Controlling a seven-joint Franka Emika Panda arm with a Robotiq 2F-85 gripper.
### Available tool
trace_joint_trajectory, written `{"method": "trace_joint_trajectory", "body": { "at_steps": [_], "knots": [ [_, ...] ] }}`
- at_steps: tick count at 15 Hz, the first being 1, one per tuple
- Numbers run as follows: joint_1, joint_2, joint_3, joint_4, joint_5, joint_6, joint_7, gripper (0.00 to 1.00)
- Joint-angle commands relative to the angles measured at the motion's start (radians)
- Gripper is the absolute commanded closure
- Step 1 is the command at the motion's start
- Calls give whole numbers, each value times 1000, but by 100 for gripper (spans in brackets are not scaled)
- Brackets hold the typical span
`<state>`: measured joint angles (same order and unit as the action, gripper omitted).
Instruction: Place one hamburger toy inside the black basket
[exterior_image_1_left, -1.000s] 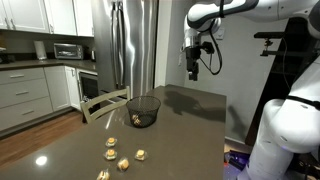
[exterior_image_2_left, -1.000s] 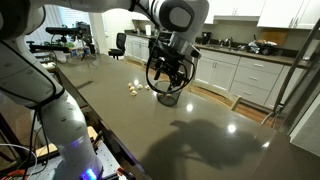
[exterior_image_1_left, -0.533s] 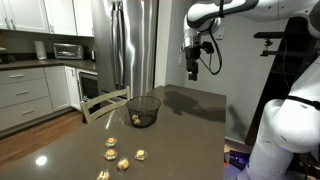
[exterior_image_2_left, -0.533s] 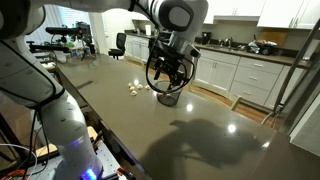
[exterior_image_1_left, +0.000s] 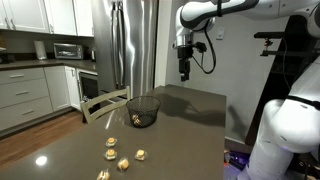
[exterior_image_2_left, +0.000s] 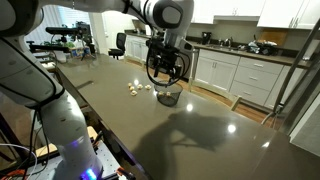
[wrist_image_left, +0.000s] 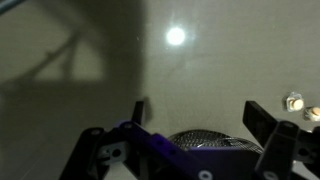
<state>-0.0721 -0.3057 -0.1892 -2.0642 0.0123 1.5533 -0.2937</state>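
The black basket (exterior_image_1_left: 144, 109) stands on the dark table and shows in both exterior views (exterior_image_2_left: 169, 95). One hamburger toy (exterior_image_1_left: 135, 120) lies inside it. Several more hamburger toys lie on the table in front of it (exterior_image_1_left: 116, 159), and they also show in an exterior view (exterior_image_2_left: 134, 88). My gripper (exterior_image_1_left: 184, 74) hangs high above the table, beyond the basket, open and empty. In the wrist view the gripper (wrist_image_left: 197, 112) has its fingers spread, with the basket's rim (wrist_image_left: 205, 138) below them and burger toys at the right edge (wrist_image_left: 295, 102).
A steel fridge (exterior_image_1_left: 133, 45), white kitchen cabinets (exterior_image_1_left: 30, 95) and a counter with a microwave (exterior_image_1_left: 68, 50) stand behind the table. A chair back (exterior_image_1_left: 105, 103) is at the table's far edge. My own arm stands beside the table.
My gripper has moved a little sideways, toward the fridge side, staying high and open. The basket and toys have not moved.
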Motion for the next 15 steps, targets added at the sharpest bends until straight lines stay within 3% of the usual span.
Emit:
{"method": "trace_joint_trajectory", "body": {
  "at_steps": [1,15],
  "knots": [
    [20,-14,71,-31,-37,76,41,0],
    [161,24,216,-72,12,204,27,0]
  ]
}}
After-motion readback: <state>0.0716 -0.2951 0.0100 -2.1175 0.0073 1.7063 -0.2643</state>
